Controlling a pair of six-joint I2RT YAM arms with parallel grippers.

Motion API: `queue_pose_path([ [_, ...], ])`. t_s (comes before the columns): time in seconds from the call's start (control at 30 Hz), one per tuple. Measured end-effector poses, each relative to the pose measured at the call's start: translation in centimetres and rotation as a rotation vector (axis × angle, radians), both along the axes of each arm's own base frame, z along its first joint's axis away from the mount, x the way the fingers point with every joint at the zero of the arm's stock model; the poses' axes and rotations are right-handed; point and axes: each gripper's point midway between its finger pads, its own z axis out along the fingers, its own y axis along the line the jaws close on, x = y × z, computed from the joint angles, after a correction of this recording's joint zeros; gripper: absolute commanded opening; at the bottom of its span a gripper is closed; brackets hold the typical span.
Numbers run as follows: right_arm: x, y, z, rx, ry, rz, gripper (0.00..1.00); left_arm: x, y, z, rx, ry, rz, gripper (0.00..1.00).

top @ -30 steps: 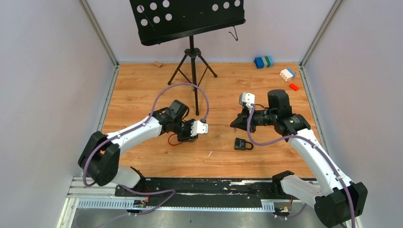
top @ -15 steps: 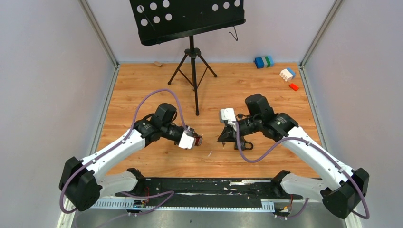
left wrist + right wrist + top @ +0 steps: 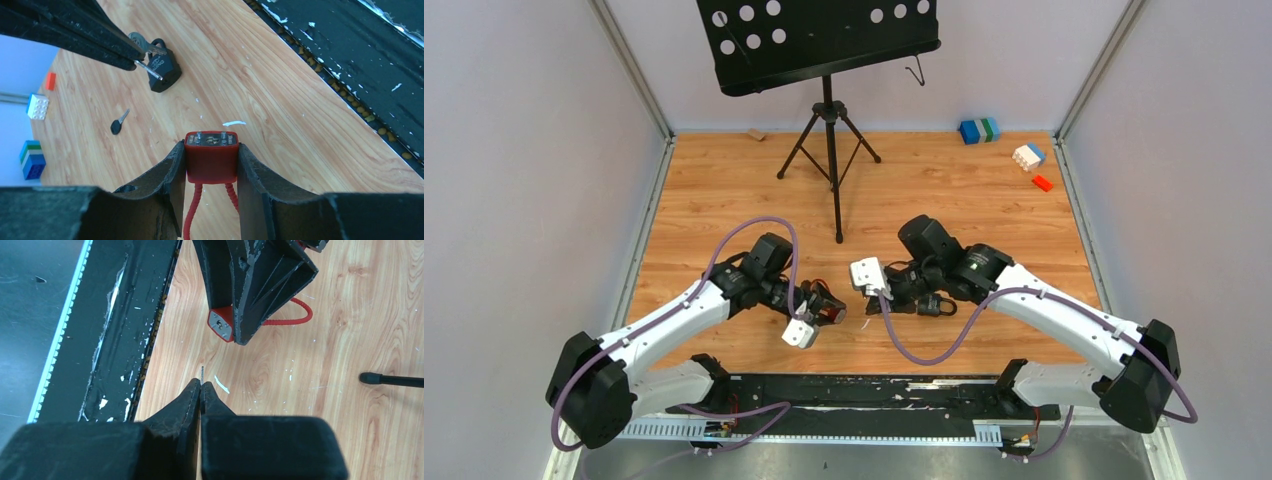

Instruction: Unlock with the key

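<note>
Red plastic fills your left gripper (image 3: 211, 148): its two fingers are pressed against the sides of a small red lock (image 3: 211, 164), held off the table (image 3: 280, 105). The face with the keyhole is turned outward and up. A ribbed red cable (image 3: 294, 319) loops back from the body under the fingers.

Your right gripper (image 3: 201, 388) has its fingers pressed together on the key (image 3: 202, 373). Only the thin tip of the blade sticks out past the fingertips. From the right wrist camera, that tip points toward the red lock, with bare wood showing between them, so the key and the lock are near each other but not touching.

From the left wrist camera you see the right gripper coming in at the upper left. A second silver key (image 3: 146, 47) lies against its finger. It may hang from the same ring as the held key, but the view is too cramped to be sure.

Just behind those fingers a black padlock (image 3: 166, 76) lies on the wood. A loose key with a dark head (image 3: 118, 123) lies on the table nearer the blocks.

From above, both arms reach in toward the middle of the near half of the table, their grippers facing each other. The music stand (image 3: 828, 120) is behind them, and the toy blocks (image 3: 979, 130) sit well apart in the far right corner.
</note>
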Motion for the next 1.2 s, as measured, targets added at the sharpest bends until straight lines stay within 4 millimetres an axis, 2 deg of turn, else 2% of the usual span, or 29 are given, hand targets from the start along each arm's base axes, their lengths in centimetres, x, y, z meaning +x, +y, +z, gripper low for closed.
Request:
queue_pose_path([
  [0.13,-0.1,0.5,-0.6,-0.024,-0.042,0.014,0.00,-0.3,0.2,-0.7,0.003,-0.014,-0.021,0.00],
  [0.43,-0.1,1.6,-0.6,-0.026,-0.138,0.038,0.00,-0.6,-0.1,-0.3,-0.020,0.019,-0.020,0.00],
  [0.67,0.4,2.1,-0.5,-0.028,-0.249,0.039,0.00,-1.3,-0.5,-0.1,-0.030,0.132,-0.013,0.00],
  [0.9,-0.2,1.9,-1.2,-0.050,-0.403,0.064,0.00,-1.2,-1.3,0.3,-0.016,0.268,0.017,0.00],
  [1.2,-0.9,2.5,-1.1,-0.051,-0.554,0.089,0.00,-0.9,-1.7,0.2,0.008,0.371,0.071,0.00],
])
